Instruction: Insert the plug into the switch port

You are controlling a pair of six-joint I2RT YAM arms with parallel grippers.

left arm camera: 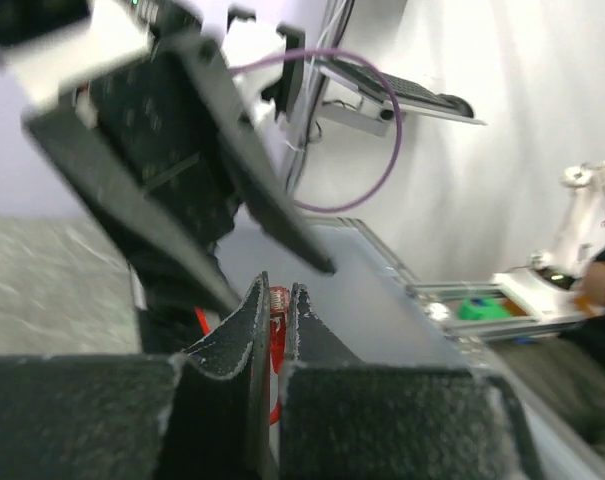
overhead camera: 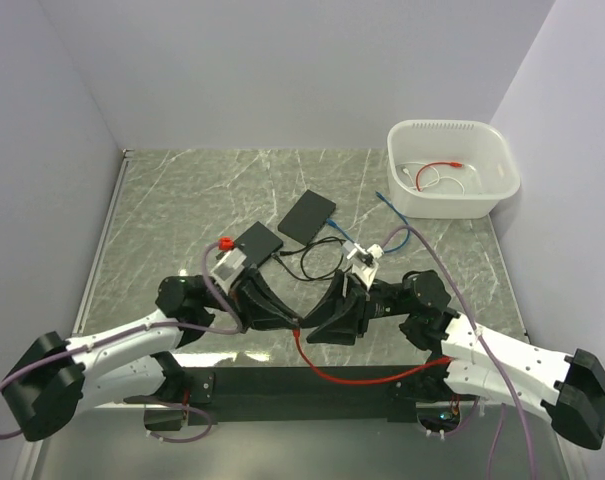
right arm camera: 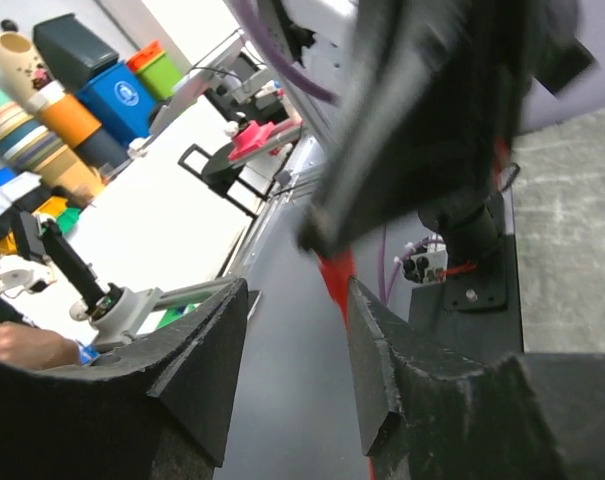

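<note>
My left gripper (overhead camera: 292,322) is shut on the red plug (left arm camera: 276,303) of a red cable (overhead camera: 367,376), high above the table's near edge. The plug's tip shows between the pads in the left wrist view, at the gripper (left arm camera: 279,290). My right gripper (overhead camera: 312,328) is open and faces the left one closely. In the right wrist view the red cable (right arm camera: 334,277) hangs beside the inner finger of the open right gripper (right arm camera: 297,295). Two flat black boxes (overhead camera: 259,242) (overhead camera: 308,213) lie mid-table; I cannot tell which is the switch, and no port shows.
A white basin (overhead camera: 502,160) with loose red and white cables stands at the back right. A black cable (overhead camera: 317,262) and a blue cable (overhead camera: 387,200) lie near the boxes. Walls close in the left, back and right.
</note>
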